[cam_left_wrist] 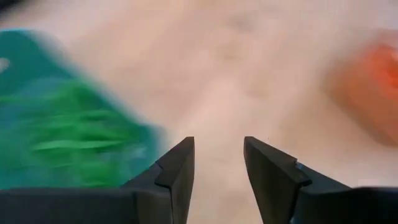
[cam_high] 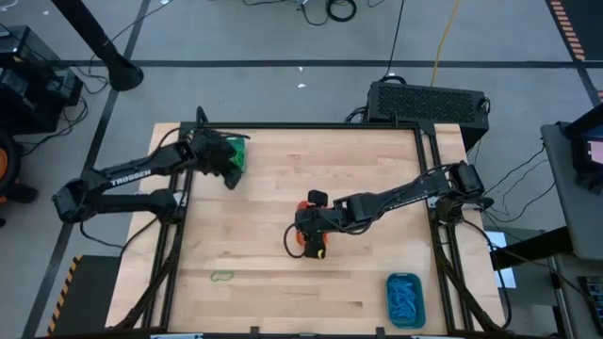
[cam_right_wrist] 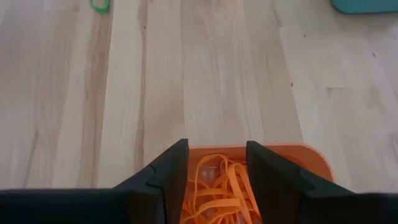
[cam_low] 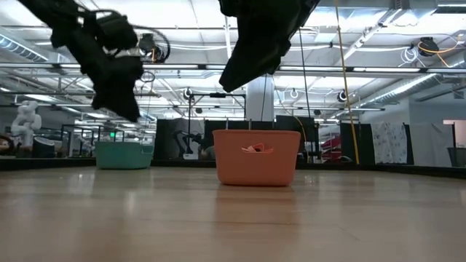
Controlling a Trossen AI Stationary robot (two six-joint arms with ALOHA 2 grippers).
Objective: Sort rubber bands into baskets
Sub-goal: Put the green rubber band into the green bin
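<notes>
Left tool [cam_left_wrist: 217, 171] parted, empty, over teal basket [cam_high: 237, 153] at worktop's far-left corner; right tool [cam_right_wrist: 216, 177] agape above orange basket [cam_right_wrist: 318, 155]; green band [cam_high: 221, 277] unsorted near front edge.

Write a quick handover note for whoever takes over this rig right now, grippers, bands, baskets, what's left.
Left gripper: open, empty, beside the teal basket of green bands.
Right gripper: open, empty, over the orange basket of orange bands.
Second teal basket, near right corner: blue bands.
Left: one green band loose on the table, goes to the green basket.
</notes>
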